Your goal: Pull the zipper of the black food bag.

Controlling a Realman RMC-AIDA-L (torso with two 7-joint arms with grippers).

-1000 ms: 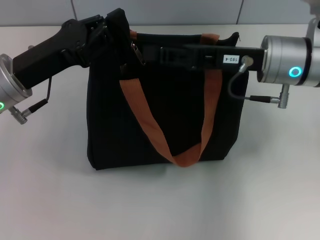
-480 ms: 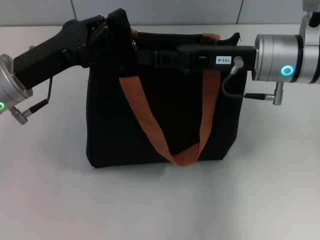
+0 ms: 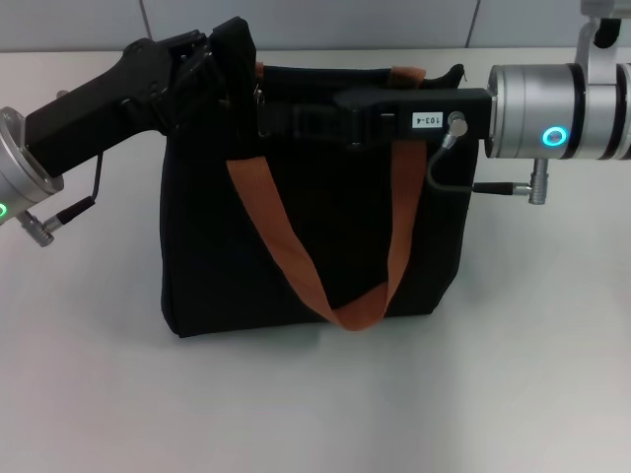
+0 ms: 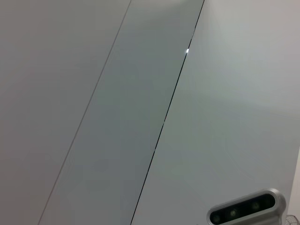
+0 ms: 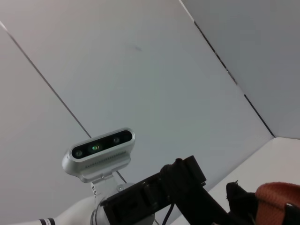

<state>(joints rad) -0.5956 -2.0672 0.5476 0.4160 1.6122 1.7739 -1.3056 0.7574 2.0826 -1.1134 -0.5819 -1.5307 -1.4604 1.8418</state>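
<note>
The black food bag (image 3: 202,227) stands upright on the white table, with orange-brown strap handles (image 3: 296,266) hanging down its front. My left gripper (image 3: 219,61) is shut on the bag's raised top left corner. The small silver zipper (image 3: 259,99) shows on the top edge just right of that corner. My right gripper (image 3: 274,116) reaches in from the right along the bag's top, its tip right at the zipper pull. The right wrist view shows my left gripper (image 5: 159,194) and a bit of orange strap (image 5: 276,197).
The white table (image 3: 315,404) spreads in front of the bag and to both sides. A grey panelled wall (image 3: 345,20) stands just behind it. The left wrist view shows only the wall and the other arm's wrist camera (image 4: 246,213).
My right gripper has moved left along the bag's top, from mid-bag to the zipper pull. The bag has shifted slightly left. My left gripper has kept its hold.
</note>
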